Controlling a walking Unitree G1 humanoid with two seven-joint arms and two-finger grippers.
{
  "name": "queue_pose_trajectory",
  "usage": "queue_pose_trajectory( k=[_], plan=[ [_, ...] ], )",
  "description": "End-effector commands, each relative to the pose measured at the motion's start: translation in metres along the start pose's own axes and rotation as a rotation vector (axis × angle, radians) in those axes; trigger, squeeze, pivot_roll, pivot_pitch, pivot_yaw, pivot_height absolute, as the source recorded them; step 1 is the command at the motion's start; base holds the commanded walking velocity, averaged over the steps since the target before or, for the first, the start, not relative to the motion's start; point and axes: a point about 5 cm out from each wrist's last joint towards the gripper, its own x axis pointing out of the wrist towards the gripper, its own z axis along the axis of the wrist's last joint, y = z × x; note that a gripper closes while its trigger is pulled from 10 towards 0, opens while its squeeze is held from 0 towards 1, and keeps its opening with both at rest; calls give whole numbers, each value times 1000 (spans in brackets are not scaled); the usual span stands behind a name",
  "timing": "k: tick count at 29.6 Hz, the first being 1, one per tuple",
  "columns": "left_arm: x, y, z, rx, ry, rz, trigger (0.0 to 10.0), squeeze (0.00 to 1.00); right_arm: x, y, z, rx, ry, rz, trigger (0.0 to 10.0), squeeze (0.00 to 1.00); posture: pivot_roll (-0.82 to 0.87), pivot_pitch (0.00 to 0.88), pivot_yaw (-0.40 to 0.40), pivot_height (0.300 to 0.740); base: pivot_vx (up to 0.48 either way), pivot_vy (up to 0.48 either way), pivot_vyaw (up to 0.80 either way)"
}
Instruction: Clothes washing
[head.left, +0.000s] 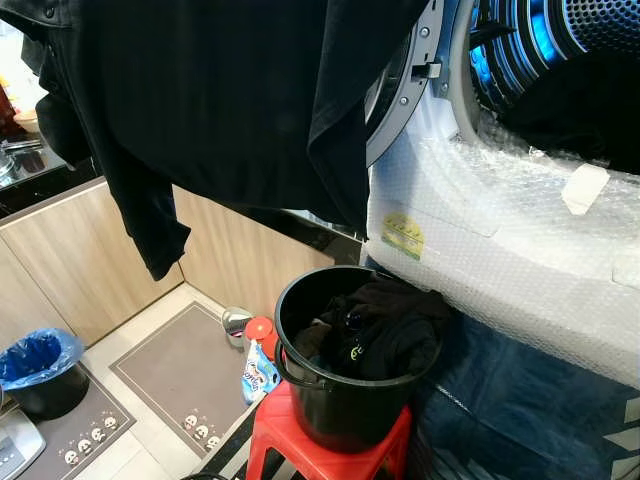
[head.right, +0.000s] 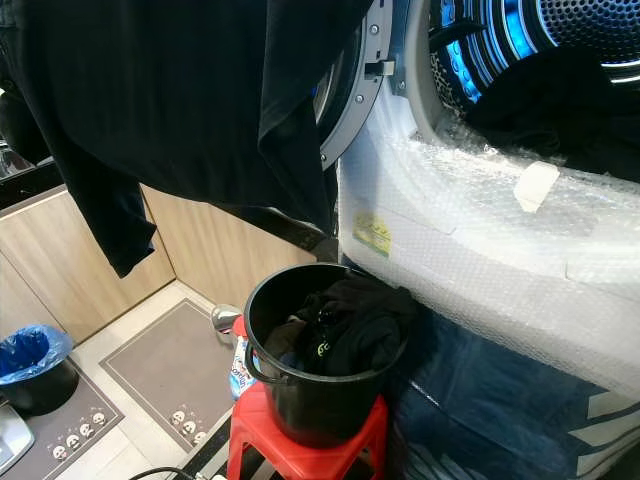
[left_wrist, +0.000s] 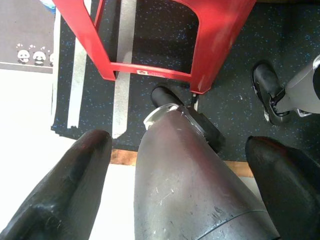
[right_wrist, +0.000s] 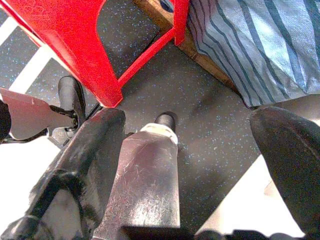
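Daylight was bright and even; blue light glowed inside the washer drum (head.left: 545, 40). The hanging black garment (head.left: 220, 90) showed almost no detail. Close to the wrist cameras, the pincer fingers (left_wrist: 65, 190) were soft and blurred.

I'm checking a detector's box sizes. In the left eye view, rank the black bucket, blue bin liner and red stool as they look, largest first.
1. black bucket
2. red stool, partly cut off by the frame, so unsure
3. blue bin liner, farther away, looks smallest
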Motion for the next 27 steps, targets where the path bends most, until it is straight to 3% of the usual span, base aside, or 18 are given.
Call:
queue_pose_trajectory(
  k=[1, 8, 9, 10, 11, 14, 27],
  plan=[
    [-2, -1, -12, -1, 47, 0, 10000, 0, 0, 1, -2, -2, 9, 2, 10000, 0, -103, 0, 43, 740, 0, 0, 0],
    [-2, -1, -12, -1, 47, 0, 10000, 0, 0, 1, -2, -2, 9, 2, 10000, 0, -103, 0, 43, 740, 0, 0, 0],
    [-3, 1, -16, -1, 56, 2, 10000, 0, 0, 1, -2, -14, 12, 4, 10000, 0, 0, 0, 0, 740, 0, 0, 0],
    [-3, 1, -16, -1, 56, 2, 10000, 0, 0, 1, -2, -14, 12, 4, 10000, 0, 0, 0, 0, 740, 0, 0, 0],
    [-3, 9, -14, 2, 51, 26, 10000, 0, 1, 4, 2, -45, 1, 13, 10000, 0, -79, 0, 41, 740, 0, 0, 0],
    [-4, 19, -11, 23, 46, 56, 10000, 0, 1, 8, 7, -78, -15, 23, 10000, 0, -84, 0, 43, 740, 0, 0, 0],
    [-4, 12, -18, 94, 73, 31, 10000, 0, 1, 10, 5, -38, -11, 21, 10000, 0, -106, 0, 68, 740, 0, 0, 0]
  ],
)
